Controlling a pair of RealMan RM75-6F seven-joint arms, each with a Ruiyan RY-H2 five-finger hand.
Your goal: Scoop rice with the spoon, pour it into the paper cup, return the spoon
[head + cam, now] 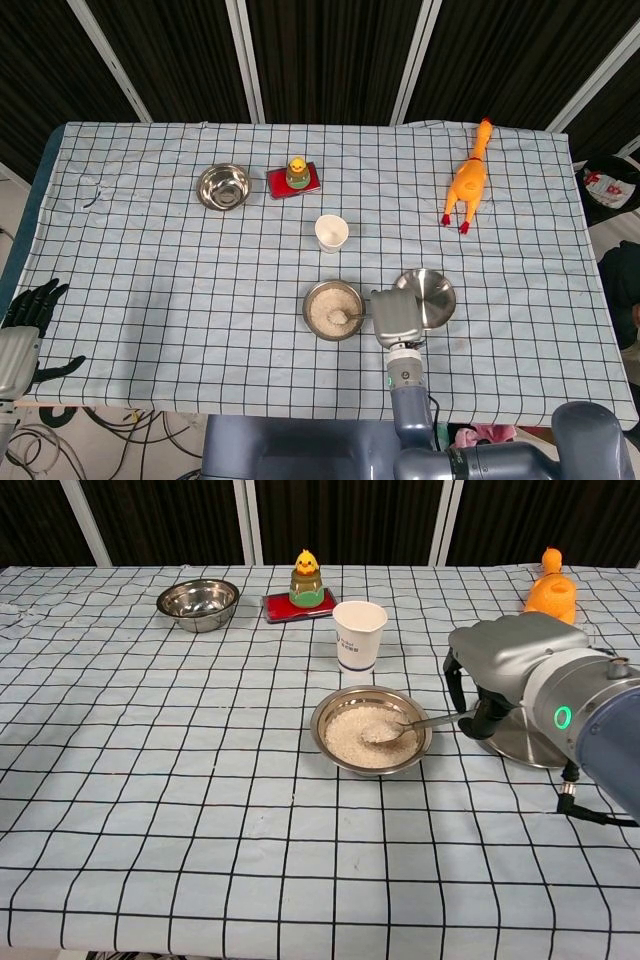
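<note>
One hand holds spoon — in rice

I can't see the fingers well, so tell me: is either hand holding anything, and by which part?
The right hand holds the metal spoon by its handle's far end, bowl resting in the rice. The left hand holds nothing.

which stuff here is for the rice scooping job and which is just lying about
For the job: spoon, rice bowl, paper cup, right hand holding the spoon.

Lying about: empty steel bowl, duck toy on red block, rubber chicken, steel plate.
</note>
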